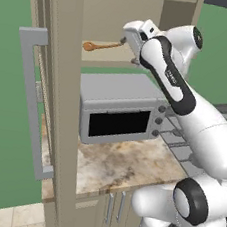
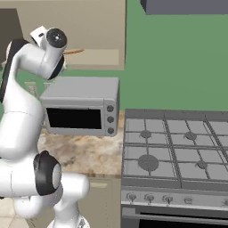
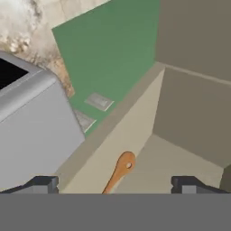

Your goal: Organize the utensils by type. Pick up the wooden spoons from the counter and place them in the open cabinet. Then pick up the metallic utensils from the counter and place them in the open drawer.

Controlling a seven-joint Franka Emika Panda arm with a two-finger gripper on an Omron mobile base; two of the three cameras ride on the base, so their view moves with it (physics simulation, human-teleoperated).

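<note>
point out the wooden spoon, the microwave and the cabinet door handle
wooden spoon (image 1: 90, 45), left base view, on its round bowl
microwave (image 1: 118, 123), left base view, on the dark door window
cabinet door handle (image 1: 31, 106), left base view, on the long grey bar

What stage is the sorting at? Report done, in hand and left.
Done: one wooden spoon lies on the cabinet floor, above the microwave. In hand: nothing; the gripper hangs open over that spoon, its fingers either side of the handle. Left: the second wooden spoon and the metal utensils; the counter patch here holds none.
</note>
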